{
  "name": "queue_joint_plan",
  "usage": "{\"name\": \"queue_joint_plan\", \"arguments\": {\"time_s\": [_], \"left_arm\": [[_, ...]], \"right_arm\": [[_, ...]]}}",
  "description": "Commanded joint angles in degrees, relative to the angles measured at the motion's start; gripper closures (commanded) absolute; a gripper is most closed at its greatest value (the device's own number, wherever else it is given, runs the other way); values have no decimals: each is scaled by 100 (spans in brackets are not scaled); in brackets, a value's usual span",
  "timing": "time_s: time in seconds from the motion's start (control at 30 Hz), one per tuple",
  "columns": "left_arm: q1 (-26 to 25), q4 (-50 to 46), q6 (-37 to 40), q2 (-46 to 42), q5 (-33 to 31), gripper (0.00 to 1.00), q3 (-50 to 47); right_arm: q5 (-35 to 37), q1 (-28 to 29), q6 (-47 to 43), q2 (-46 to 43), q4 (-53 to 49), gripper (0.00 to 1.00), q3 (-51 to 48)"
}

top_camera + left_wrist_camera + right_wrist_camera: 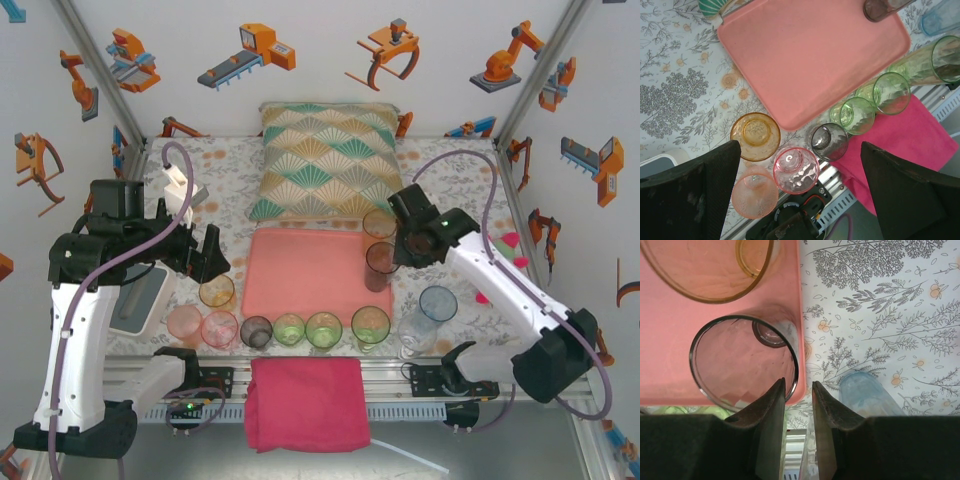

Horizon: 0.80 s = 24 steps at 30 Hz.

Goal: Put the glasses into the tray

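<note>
The salmon-pink tray [300, 270] lies mid-table. Two glasses stand at its right edge, an amber one [379, 222] and a smoky one [380, 265]. My right gripper [400, 255] hangs over the smoky glass [745, 360]. Its jaws [798, 385] stand a little apart, open, with nothing in the gap and the rim just off the left fingertip. Along the front stand amber [216, 291], pink [220, 328], grey [256, 331], green [323, 329], clear [415, 335] and blue [437, 303] glasses. My left gripper [200, 258] is wide open above the front amber glass.
A fan-patterned cushion [325, 160] lies behind the tray. A magenta folded cloth [305, 400] drapes over the front rail. A white box [140, 300] sits under the left arm. Enclosure walls stand close on both sides.
</note>
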Motion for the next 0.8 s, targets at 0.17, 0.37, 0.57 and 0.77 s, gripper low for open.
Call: {"name": "queue_joint_plan", "arguments": {"time_s": [0.17, 0.37, 0.57, 0.77], "left_arm": [[-39, -40, 194, 77, 138, 3, -34], [-39, -22, 244, 145, 113, 3, -26], [-40, -27, 236, 200, 137, 3, -33], [-48, -22, 194, 272, 192, 3, -18]], "right_arm": [[-312, 156, -41, -713, -143, 69, 164], [-368, 870, -346, -561, -432, 69, 327], [-502, 1317, -415, -507, -555, 69, 291], [-522, 1480, -391, -510, -716, 68, 233]]}}
